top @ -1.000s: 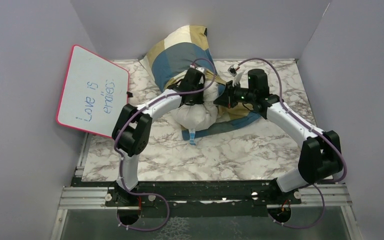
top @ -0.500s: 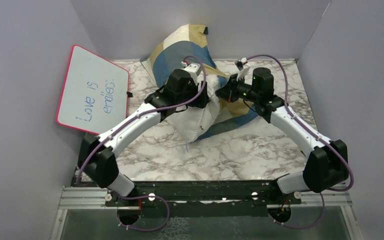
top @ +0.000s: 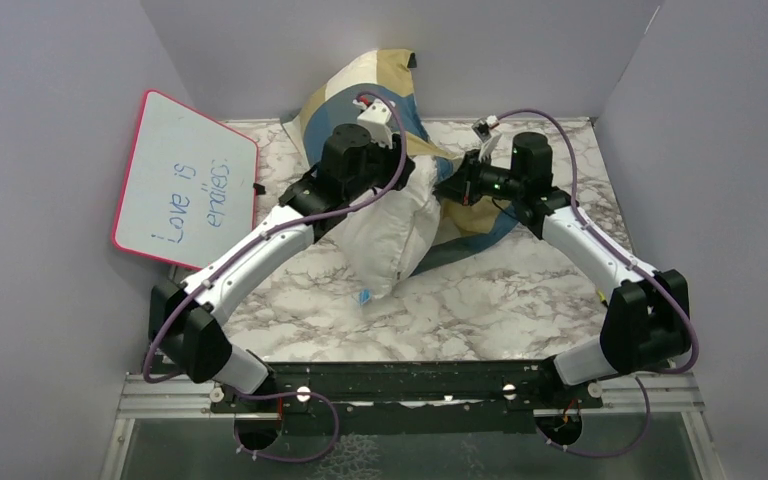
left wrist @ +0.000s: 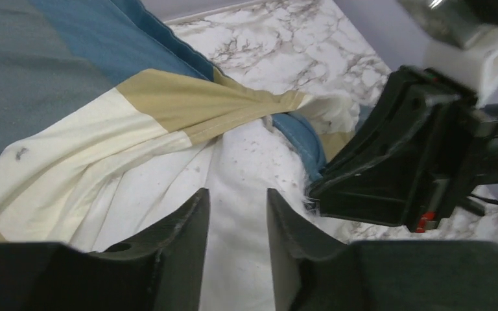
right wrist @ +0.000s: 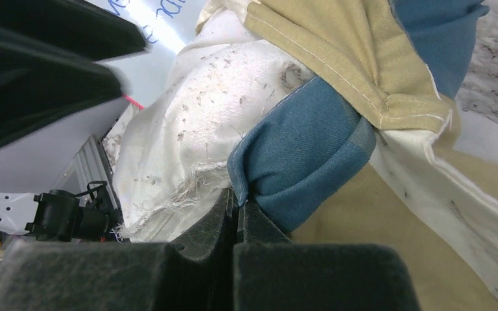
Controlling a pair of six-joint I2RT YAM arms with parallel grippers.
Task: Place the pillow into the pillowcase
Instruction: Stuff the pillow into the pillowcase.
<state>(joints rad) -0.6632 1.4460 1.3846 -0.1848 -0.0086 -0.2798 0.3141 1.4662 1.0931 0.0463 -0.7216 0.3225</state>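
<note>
The top view looks down from above and behind the arm bases [top: 250, 385] over the whole worktop [top: 480, 300]. The wrist views look from very near past the left pincer [left wrist: 237, 197] and the right pincer [right wrist: 237, 201]. All three share the place where the pillow [top: 385, 235] meets the pillowcase [top: 360, 95].

White pillow [top: 385, 235] (pillowcase [top: 400, 80] blue-tan-cream checked)

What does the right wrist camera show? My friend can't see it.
The right gripper, shut, pinches a blue fold of the checked pillowcase. The white pillow bulges out to its left. Tan and cream cloth lies to the right.
</note>
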